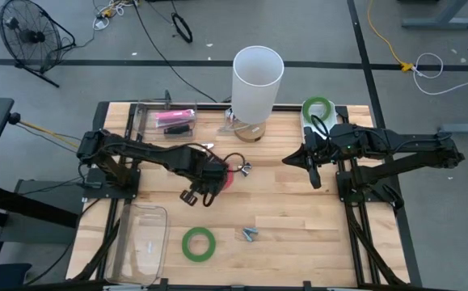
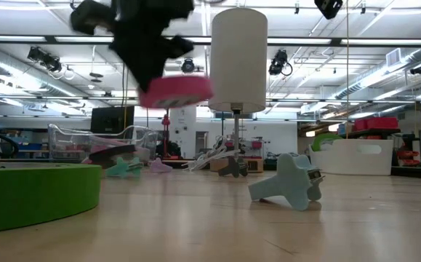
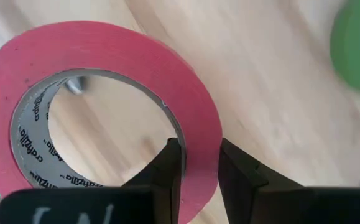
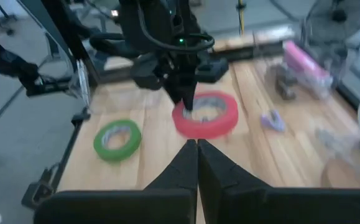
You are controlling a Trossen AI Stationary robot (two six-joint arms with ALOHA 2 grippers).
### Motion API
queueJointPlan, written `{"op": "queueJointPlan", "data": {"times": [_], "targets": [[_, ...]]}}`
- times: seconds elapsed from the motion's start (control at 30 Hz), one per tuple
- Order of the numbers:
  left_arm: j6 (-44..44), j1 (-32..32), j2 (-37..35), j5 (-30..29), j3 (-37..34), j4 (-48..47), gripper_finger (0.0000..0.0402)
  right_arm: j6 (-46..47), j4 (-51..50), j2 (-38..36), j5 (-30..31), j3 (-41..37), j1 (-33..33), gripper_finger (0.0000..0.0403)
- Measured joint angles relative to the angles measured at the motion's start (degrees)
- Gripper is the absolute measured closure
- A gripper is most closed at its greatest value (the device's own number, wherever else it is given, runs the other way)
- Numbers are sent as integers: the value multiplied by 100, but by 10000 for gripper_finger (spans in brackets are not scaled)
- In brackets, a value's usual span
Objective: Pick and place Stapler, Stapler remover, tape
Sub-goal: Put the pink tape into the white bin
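A red tape ring (image 3: 105, 62) hangs above the table's middle, with my left gripper (image 3: 199, 149) shut on it; the low view shows the red tape ring (image 2: 175, 91) well clear of the wood. A green tape ring (image 1: 199, 244) lies flat near the front edge, and another green tape ring (image 1: 318, 107) sits in a white bin at the back right. One stapler remover (image 1: 250, 234) lies beside the front green ring, another stapler remover (image 1: 242, 168) next to my left gripper (image 1: 221, 174). A pink stapler (image 1: 173, 120) lies in a clear box. My right gripper (image 1: 292, 160) hovers shut at the right. My left gripper holds the red ring by its wall (image 3: 199, 134), one finger (image 3: 167, 171) inside the open centre and one finger (image 3: 242, 177) outside. The fingers come from above, pointing steeply down. The ring hangs at the fingers, lifted clear of the table and roughly level.
A tall white cylinder (image 1: 258, 81) on a stand rises at the back middle. A clear box (image 1: 165, 121) stands at the back left, an empty clear tray (image 1: 143, 242) at the front left, and a white bin (image 1: 330, 117) at the back right.
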Motion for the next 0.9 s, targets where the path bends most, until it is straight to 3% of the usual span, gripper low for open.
{"op": "queueJointPlan", "data": {"times": [0.23, 0.5, 0.9], "targets": [[-47, 54, -2, -63, 1211, 0, 322, -339, 776, -1, 36, 0, 2, 397], [-216, 349, -4, -23, 2335, 41, 322, -554, 1044, -57, 812, 0, 1, 397], [-649, 799, -7, 374, 3682, 841, 322, -837, 1925, -82, 1342, 0, 2, 394]]}}
